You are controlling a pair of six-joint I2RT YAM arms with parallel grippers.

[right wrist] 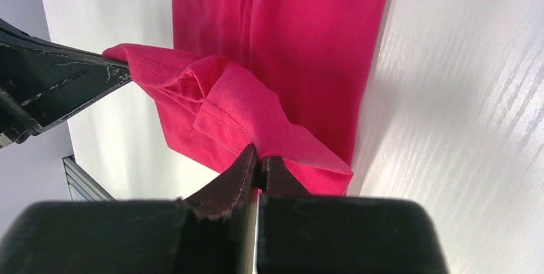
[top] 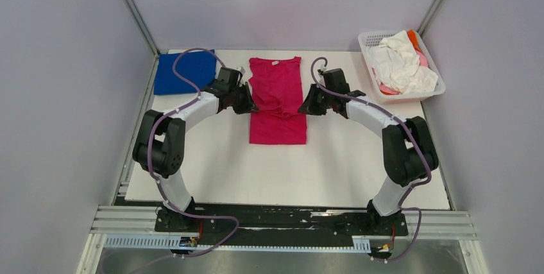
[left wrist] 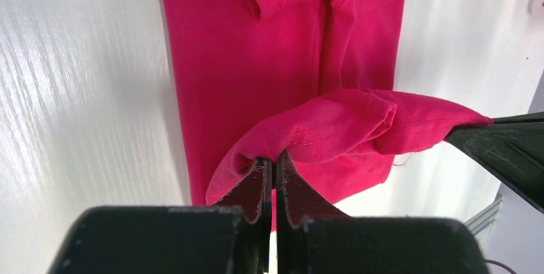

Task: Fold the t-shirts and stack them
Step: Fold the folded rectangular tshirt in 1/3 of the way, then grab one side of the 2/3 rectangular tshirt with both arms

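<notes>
Saw magenta-red t-shirt (top: 277, 126) mid-table, collar at 12 o'clock; left gripper (top: 251, 103) and right gripper (top: 304, 107) clamped on its raised hem at 9 and 3. Probably needed level, taut carry toward 12.

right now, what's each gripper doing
left gripper: shut on a fold of the magenta t-shirt
right gripper: shut on the same magenta t-shirt

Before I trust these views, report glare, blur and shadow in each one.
Top external view: even light, sharp, faint shadows on the table. Left wrist view: the left gripper blurs near the lens, glare streaks the table at left, the magenta t-shirt is crisp. Right wrist view: the right gripper blurs likewise, glare at right.
</notes>
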